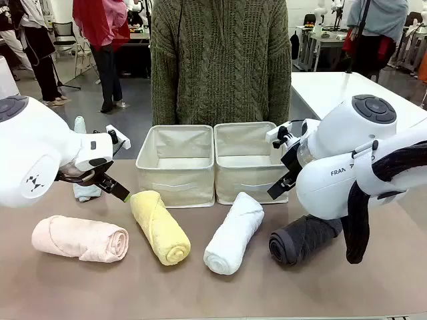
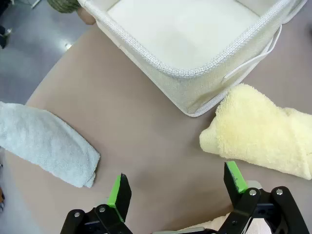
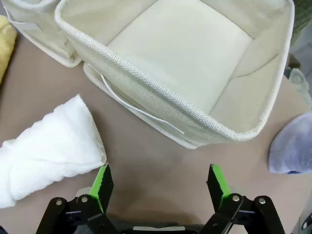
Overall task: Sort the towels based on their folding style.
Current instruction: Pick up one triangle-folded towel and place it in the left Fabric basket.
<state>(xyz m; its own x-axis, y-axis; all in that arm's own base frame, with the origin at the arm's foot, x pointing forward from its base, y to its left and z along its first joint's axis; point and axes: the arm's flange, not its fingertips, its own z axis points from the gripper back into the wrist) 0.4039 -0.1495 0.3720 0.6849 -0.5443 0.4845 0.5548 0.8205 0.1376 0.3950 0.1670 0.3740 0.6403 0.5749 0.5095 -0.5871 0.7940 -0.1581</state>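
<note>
The pink towel [image 1: 80, 239], yellow towel [image 1: 160, 227], white towel [image 1: 233, 232] and dark grey towel [image 1: 303, 239] are laid in a row before two beige bins [image 1: 175, 179]. The left gripper [image 2: 176, 178] is spread wide, empty, between the pale teal towel [image 2: 44, 141] and the yellow towel. The right gripper [image 3: 159, 173], equally spread, is held between the white towel and the lavender-blue towel [image 3: 292, 144].

The left bin [image 1: 175, 181] and the right bin [image 1: 245, 179], both of beige fabric, are sitting side by side on the brown tabletop [image 1: 200, 293], with their inner walls touching. Each is showing a pale strap handle on its near wall. A person in an olive cable-knit sweater [image 1: 220, 60] is standing just behind them at the far edge. Farther back, a person in a red top [image 1: 100, 23] is standing on the grey floor, and a white table [image 1: 333, 87] is stretching away at the right.
</note>
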